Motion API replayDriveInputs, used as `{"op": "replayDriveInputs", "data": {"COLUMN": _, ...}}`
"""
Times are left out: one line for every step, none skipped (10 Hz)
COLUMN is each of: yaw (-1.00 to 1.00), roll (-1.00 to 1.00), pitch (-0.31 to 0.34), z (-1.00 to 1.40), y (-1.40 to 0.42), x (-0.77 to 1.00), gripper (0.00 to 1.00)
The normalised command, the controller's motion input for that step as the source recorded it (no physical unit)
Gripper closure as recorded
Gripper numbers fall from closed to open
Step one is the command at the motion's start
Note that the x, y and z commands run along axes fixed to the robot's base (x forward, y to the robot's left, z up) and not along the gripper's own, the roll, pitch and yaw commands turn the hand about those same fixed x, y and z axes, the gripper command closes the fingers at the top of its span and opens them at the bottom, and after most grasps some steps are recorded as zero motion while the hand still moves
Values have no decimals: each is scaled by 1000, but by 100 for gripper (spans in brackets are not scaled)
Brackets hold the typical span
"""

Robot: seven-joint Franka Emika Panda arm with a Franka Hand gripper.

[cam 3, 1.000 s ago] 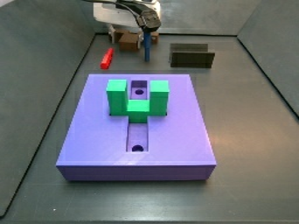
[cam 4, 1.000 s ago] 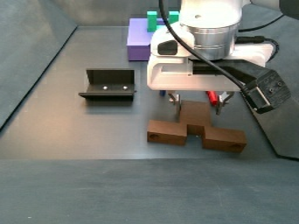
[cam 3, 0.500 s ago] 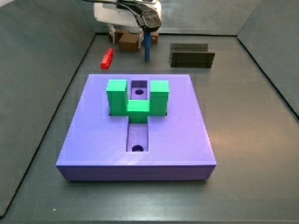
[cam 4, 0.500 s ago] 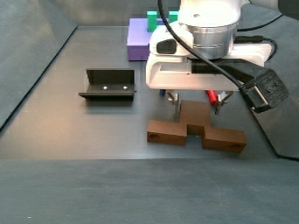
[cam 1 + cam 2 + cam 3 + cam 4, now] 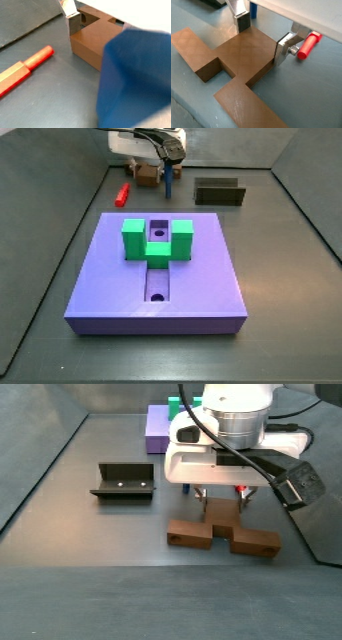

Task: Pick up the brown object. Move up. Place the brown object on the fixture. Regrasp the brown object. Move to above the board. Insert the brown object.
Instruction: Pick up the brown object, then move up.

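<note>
Brown object lies flat on the tabletop at lower centre-right of the side view, well apart from the fixture and the board. Tool is down over its narrow middle section: one finger on one flank, the other on the opposite flank, jaws look to be touching or just off the piece. Cannot tell if it is clenched yet; piece looks flat on the tabletop.

Risks from here:
- Grip looks off-centre on a long stepped piece, so it could tilt or swing in the pads on lift.
- Pads sit near a step corner; an uneven bite would twist it.
- Red peg lies just beside one finger and could get nudged or pinched.
- Blue peg near the tool in a side view: same snag risk.
- A tilted piece would seat badly in the fixture.
</note>
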Motion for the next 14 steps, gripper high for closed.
{"op": "replayDriveInputs", "data": {"yaw": 0, "roll": 0, "pitch": 0, "z": 0, "y": 0, "x": 0, "gripper": 100}}
{"op": "replayDriveInputs", "data": {"yaw": 0, "roll": 0, "pitch": 0, "z": 0, "y": 0, "x": 0, "gripper": 100}}
{"op": "replayDriveInputs", "data": {"yaw": 0, "roll": 0, "pitch": 0, "z": 0, "y": 0, "x": 0, "gripper": 100}}
{"op": "replayDriveInputs", "data": {"yaw": 0, "roll": 0, "pitch": 0, "z": 0, "y": 0, "x": 0, "gripper": 100}}
{"op": "replayDriveInputs", "data": {"yaw": 0, "roll": 0, "pitch": 0, "z": 0, "y": 0, "x": 0, "gripper": 100}}
{"op": "replayDriveInputs", "data": {"yaw": 0, "roll": 0, "pitch": 0, "z": 0, "y": 0, "x": 0, "gripper": 100}}
{"op": "replayDriveInputs", "data": {"yaw": 0, "roll": 0, "pitch": 0, "z": 0, "y": 0, "x": 0, "gripper": 100}}
{"op": "replayDriveInputs", "data": {"yaw": 0, "roll": 0, "pitch": 0, "z": 0, "y": 0, "x": 0, "gripper": 100}}
{"op": "replayDriveInputs", "data": {"yaw": 0, "roll": 0, "pitch": 0, "z": 0, "y": 0, "x": 0, "gripper": 100}}
{"op": "replayDriveInputs", "data": {"yaw": 0, "roll": 0, "pitch": 0, "z": 0, "y": 0, "x": 0, "gripper": 100}}
{"op": "replayDriveInputs", "data": {"yaw": 0, "roll": 0, "pitch": 0, "z": 0, "y": 0, "x": 0, "gripper": 100}}
{"op": "replayDriveInputs", "data": {"yaw": 0, "roll": 0, "pitch": 0, "z": 0, "y": 0, "x": 0, "gripper": 100}}
{"op": "replayDriveInputs", "data": {"yaw": 0, "roll": 0, "pitch": 0, "z": 0, "y": 0, "x": 0, "gripper": 100}}
{"op": "replayDriveInputs", "data": {"yaw": 0, "roll": 0, "pitch": 0, "z": 833, "y": 0, "x": 0, "gripper": 100}}
